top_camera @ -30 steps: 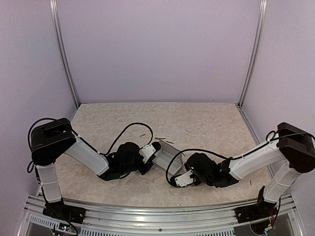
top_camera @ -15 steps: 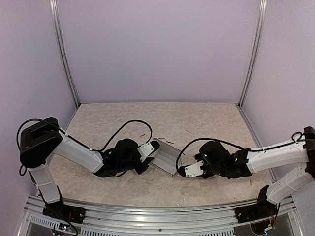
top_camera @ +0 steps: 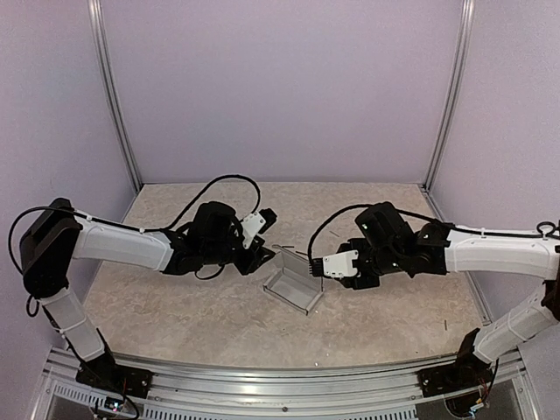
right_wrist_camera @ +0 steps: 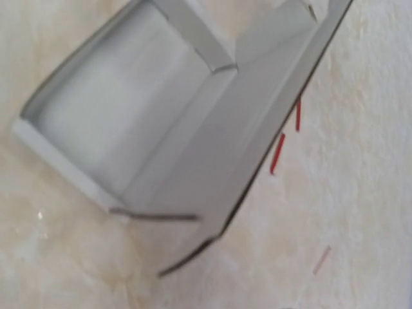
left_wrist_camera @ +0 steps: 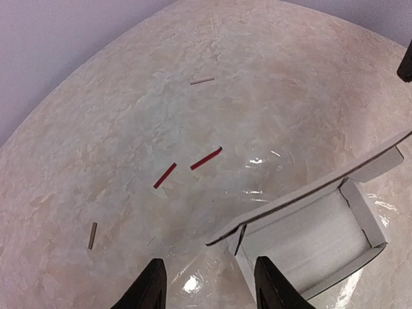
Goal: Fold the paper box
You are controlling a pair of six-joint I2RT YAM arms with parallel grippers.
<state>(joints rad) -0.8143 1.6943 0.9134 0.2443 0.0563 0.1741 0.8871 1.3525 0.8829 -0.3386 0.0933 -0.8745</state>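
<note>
The left tool (top_camera: 265, 238) stands released and empty, just left of the pale grey-white card box (top_camera: 293, 287). The box lies mid-frame on the mottled beige bench (top_camera: 219, 324), open side up, its long axis running upper left to lower right. The right tool (top_camera: 328, 265) is at the right end of the raised lid; I cannot tell whether it grips.

The paper box (top_camera: 293, 284) is matt card — the table (top_camera: 368, 197) glossy.

Plain lilac walls (top_camera: 280, 87), two aluminium corner posts (top_camera: 112, 96), beige marbled surface (top_camera: 368, 197) with soft glare, metal rail (top_camera: 280, 387) along near edge.
</note>
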